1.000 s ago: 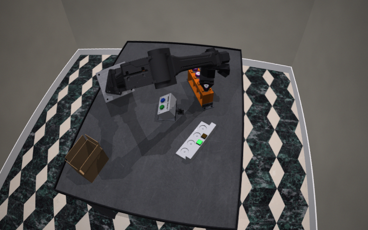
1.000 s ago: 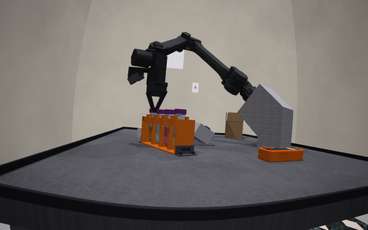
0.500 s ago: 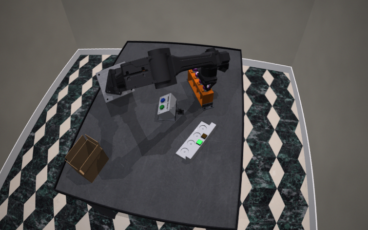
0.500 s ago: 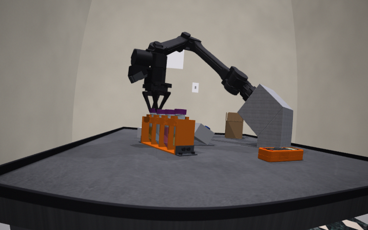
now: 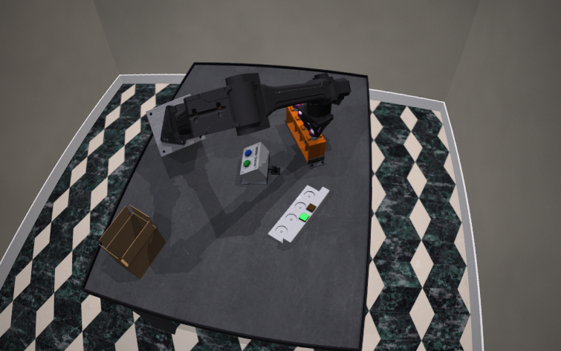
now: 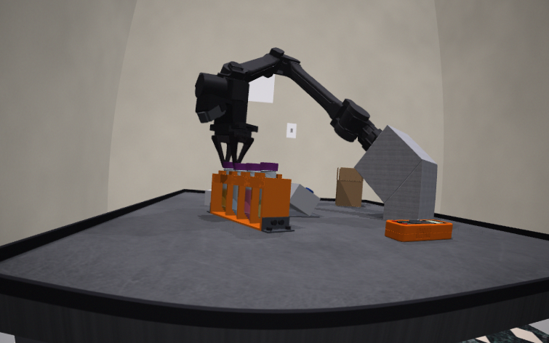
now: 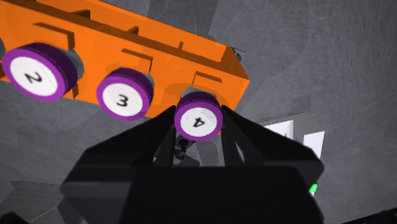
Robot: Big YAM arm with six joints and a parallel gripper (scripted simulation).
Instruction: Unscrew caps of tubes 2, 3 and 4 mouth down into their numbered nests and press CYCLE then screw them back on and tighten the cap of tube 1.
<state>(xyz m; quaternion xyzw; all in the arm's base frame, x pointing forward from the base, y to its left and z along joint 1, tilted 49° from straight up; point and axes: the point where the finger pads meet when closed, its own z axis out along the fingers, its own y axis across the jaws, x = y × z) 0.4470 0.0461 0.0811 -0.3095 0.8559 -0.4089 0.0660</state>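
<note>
Purple caps on all four tubes, green lamp lit: the job looks near its end.

In the wrist view, at the centre, the gripper is pinching cap 4, which sits on its tube at the end of the orange decapping station. Cap 3 and cap 2 are on their tubes to the left; cap 1 is on too.

Right of centre in the top view, the cap tray has no caps in its nests, and its green lamp glows, so the aspirate step has ended.

Probably left: finish tightening cap 4, make sure cap 1 is tight, let go and push READY. How tight any cap sits cannot be told.
</note>
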